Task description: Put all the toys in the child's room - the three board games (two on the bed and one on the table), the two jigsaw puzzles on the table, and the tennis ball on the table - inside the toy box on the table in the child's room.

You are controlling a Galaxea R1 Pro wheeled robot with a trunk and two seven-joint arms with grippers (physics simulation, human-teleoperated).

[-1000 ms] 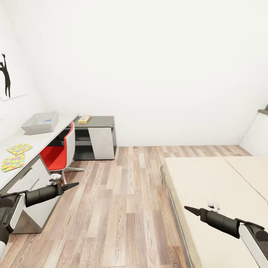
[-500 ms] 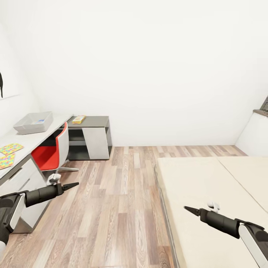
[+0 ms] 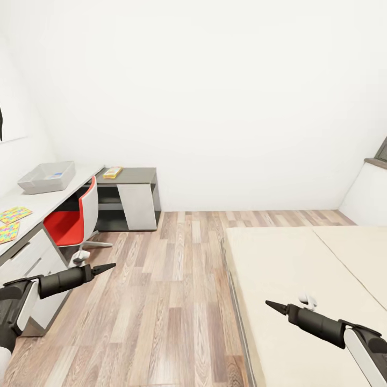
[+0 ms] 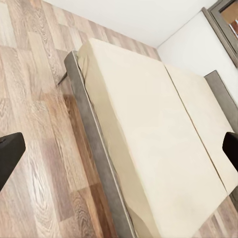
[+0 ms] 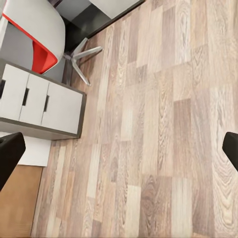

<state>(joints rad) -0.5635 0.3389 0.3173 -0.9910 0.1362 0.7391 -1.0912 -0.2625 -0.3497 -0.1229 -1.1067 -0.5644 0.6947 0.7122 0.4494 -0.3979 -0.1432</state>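
Sitting on the table (image 3: 54,201) at ten o'clock in the head view was the toy box (image 3: 45,177), with a blue board game (image 3: 56,175) lying inside it.

Two jigsaw puzzles (image 3: 12,223) lay flat on the same table at nine o'clock, well apart from the box; a yellow board game (image 3: 113,172) rested on the lower dark section. A red and white chair (image 3: 72,221) stood tucked beside the table. Across the wood floor (image 3: 172,290), the bed (image 3: 301,285) filled four o'clock. The left gripper (image 3: 110,265) hung over the floor and the right gripper (image 3: 270,305) over the bed; each wrist view showed its fingers spread wide with nothing between them.
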